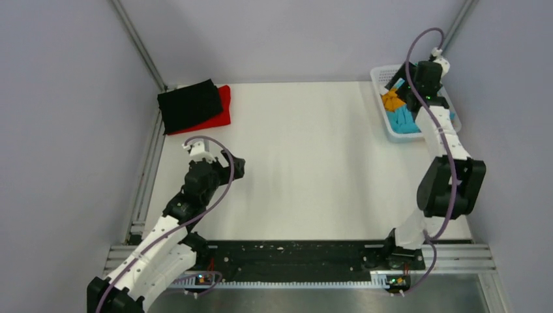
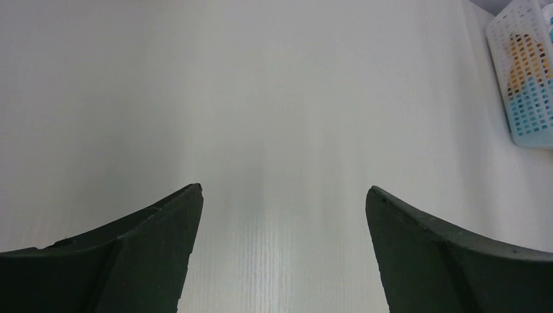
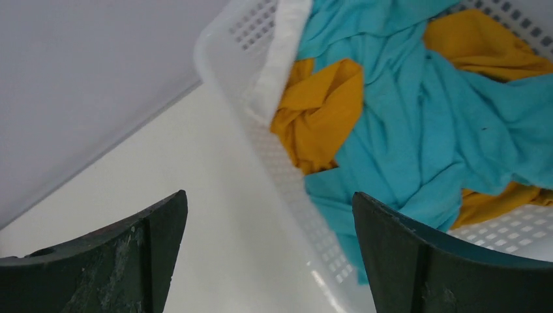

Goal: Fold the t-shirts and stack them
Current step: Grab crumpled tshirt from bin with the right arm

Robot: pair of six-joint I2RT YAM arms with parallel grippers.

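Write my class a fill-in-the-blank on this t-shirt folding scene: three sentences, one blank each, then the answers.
1. The folded black t-shirt lies on top of the ____ one.
2. The turquoise-blue t-shirt and the orange-yellow t-shirt lie crumpled in the white ____.
3. The right gripper hangs by them with its jaws ____.
Missing words: red; basket; open.

The white table (image 1: 313,163) carried things at its two far corners only. In the far left corner a folded red shirt (image 1: 225,107) lay flat on the surface, with a folded black shirt (image 1: 189,104) on top covering most of it. In the far right corner stood a white mesh basket (image 1: 399,135), set at a slant to the table's edge, well apart from the shirts.
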